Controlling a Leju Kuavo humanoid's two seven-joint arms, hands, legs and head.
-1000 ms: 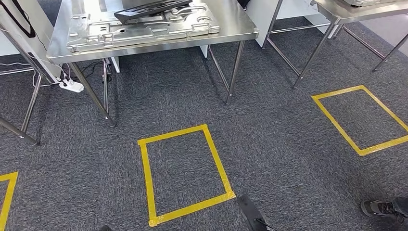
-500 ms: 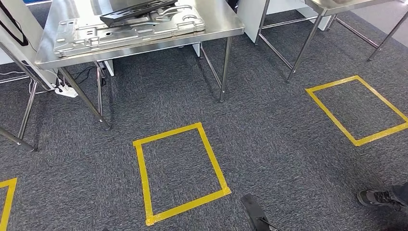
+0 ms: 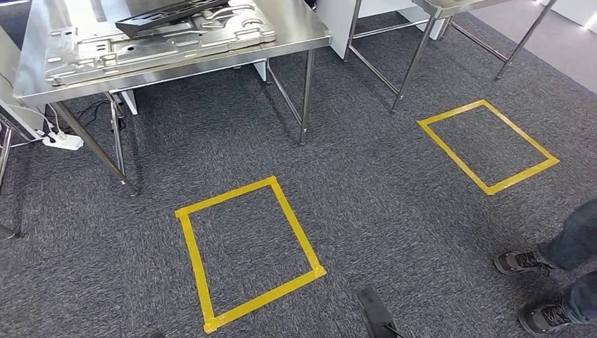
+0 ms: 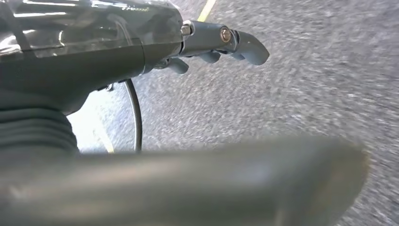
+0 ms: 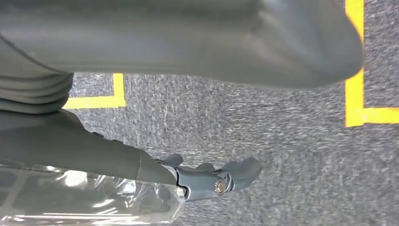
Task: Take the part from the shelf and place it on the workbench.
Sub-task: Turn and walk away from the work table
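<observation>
A steel workbench (image 3: 299,24) stands at the far left of the head view. On it lies a large stamped silver panel (image 3: 155,39) with a flat black part (image 3: 169,13) resting across its top. Both arms hang down by the carpet. In the left wrist view my left hand (image 4: 221,44) has its fingers apart and holds nothing. My right hand (image 5: 211,181), seen in the right wrist view, is likewise spread and empty above the grey carpet.
Two yellow tape rectangles mark the carpet, one ahead (image 3: 298,225) and one to the right (image 3: 455,157). A person's shoes (image 3: 521,262) and trouser legs stand at the right edge. A second steel table's legs (image 3: 415,63) are further back. A white power strip (image 3: 62,141) lies under the workbench.
The camera has moved: the whole scene has shifted left, with the workbench now nearer the top left corner. The person's second shoe and legs have come into the picture at the right.
</observation>
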